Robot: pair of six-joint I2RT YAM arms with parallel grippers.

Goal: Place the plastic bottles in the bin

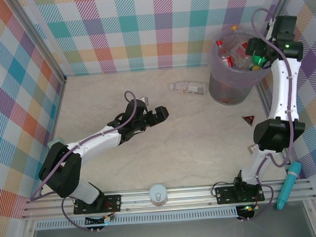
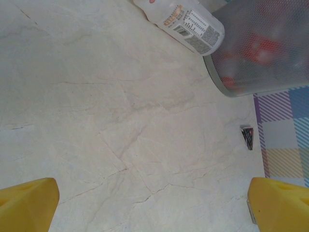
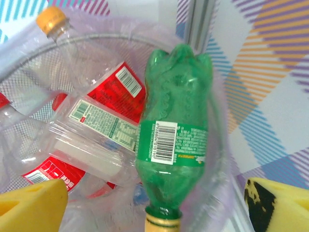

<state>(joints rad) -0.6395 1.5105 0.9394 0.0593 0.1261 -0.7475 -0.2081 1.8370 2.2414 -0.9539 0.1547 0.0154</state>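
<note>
- The right end effector point(image 3: 154, 212) is wide open and holds nothing. Its yellow fingers point(image 3: 29, 205) stand far apart, right above the round see-through grey-purple plastic bin point(image 1: 226, 90).
- The bin stands at the far right corner of the pale stone-look surface point(image 1: 92, 101).
- A green plastic bottle point(image 3: 174, 140) lies between those fingers, but it touches neither one. It rests on top of the pile inside the bin, close to the rim. Its neck end is nearest the end effector.
- Under and beside it are clear plastic bottles with red labels point(image 3: 113, 96), all in the bin.
- A clear bottle with an orange cap point(image 3: 50, 19) pokes up at the far side of the bin.
- The left end effector point(image 1: 160, 115) is wide open too, with nothing in it. It hangs over a bare part of the surface, near the middle.
- One clear plastic bottle with a white label point(image 1: 188, 87) lies on its side on the surface, outside the bin, just to its left. I cannot tell if it touches the bin wall.
- A small dark red triangle point(image 1: 249, 119) lies on the surface near the front of the bin.
</note>
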